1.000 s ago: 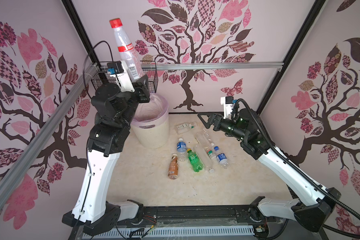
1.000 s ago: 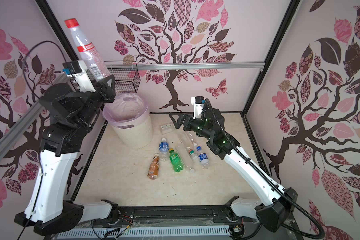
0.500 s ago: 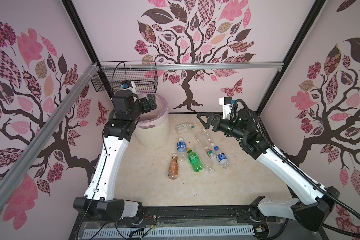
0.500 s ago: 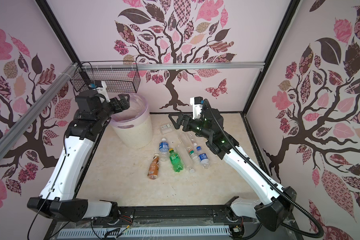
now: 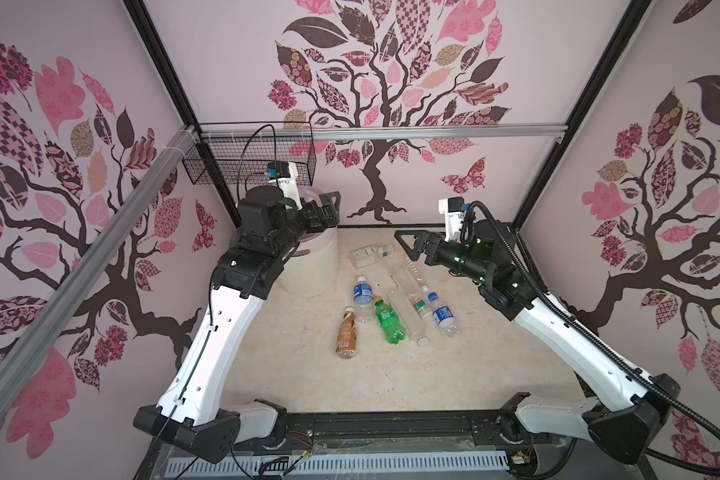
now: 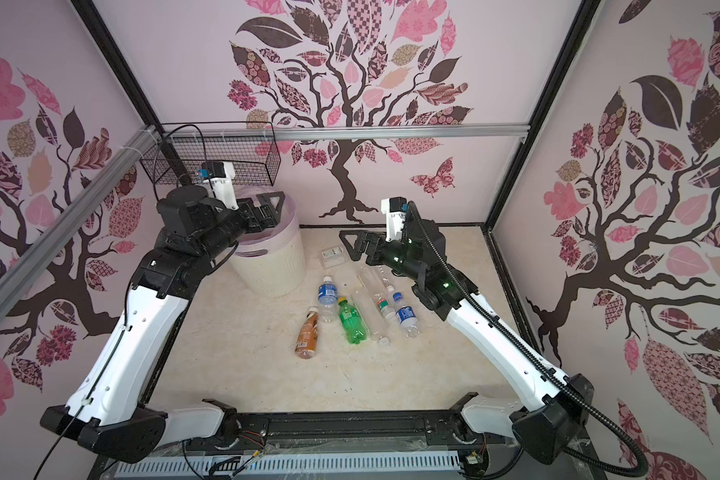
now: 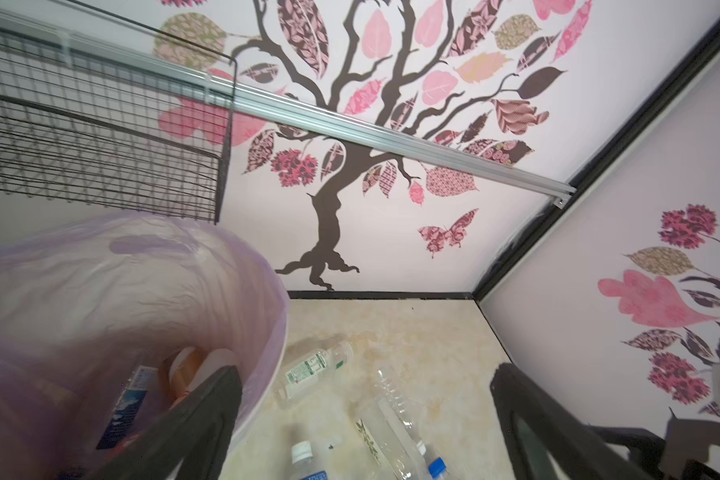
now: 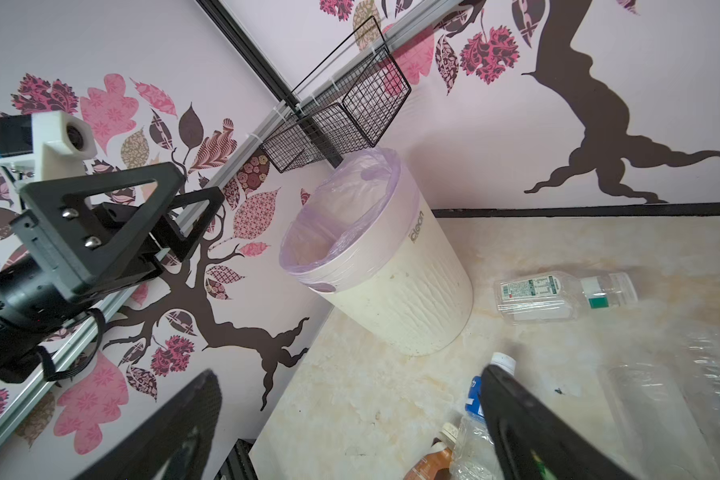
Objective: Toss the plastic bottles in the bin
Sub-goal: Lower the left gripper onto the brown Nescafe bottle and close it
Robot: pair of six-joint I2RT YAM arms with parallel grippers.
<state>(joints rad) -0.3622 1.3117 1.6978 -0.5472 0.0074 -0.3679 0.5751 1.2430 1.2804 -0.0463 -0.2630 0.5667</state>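
Since the left jaws stand wide open and empty over the bin (image 5: 313, 266) at the far left of the desk (image 5: 391, 374), the step in hand is probably another pick. Several plastic bottles (image 5: 387, 320) lie loose mid-desk, right of the bin; some lie inside it. Lift clear of the lilac bag (image 7: 225, 270) first, then close across the blue-labelled bottle (image 5: 363, 296), nearest the bin. The right jaws, equally wide and empty, hover near the flat clear bottle (image 5: 368, 254) farther back; keep the two well apart.
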